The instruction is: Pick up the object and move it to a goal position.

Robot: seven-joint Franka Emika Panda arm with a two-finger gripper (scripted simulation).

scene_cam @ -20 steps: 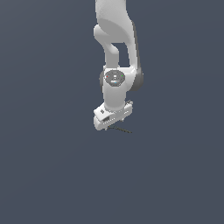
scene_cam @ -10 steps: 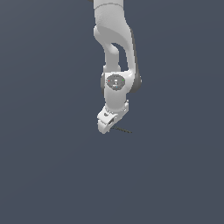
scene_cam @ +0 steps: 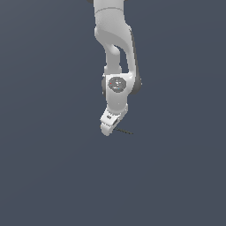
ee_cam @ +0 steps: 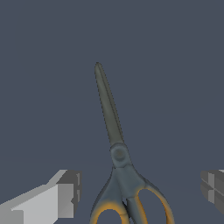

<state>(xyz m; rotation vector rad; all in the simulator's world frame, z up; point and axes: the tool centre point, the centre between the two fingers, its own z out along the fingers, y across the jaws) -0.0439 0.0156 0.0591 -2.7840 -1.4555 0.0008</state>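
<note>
The object is a small pair of scissors (ee_cam: 117,144) lying flat on the grey floor, with dark grey closed blades and orange-lined handle loops. In the exterior view it shows only as a thin dark line (scene_cam: 125,131) just to the exterior view's right of the white hand. My gripper (scene_cam: 107,130) hangs low over it, pointing down. In the wrist view my gripper (ee_cam: 138,192) is open, one finger (ee_cam: 61,197) on each side of the handle loops, with neither finger touching them. The ends of the loops are cut off by the picture's edge.
A plain dark grey floor (scene_cam: 53,176) fills both views. The white arm (scene_cam: 114,39) rises straight up above the hand.
The arm has sunk a little and the hand has turned about its own axis, bringing the gripper lower over the scissors. The scissors have not moved.
</note>
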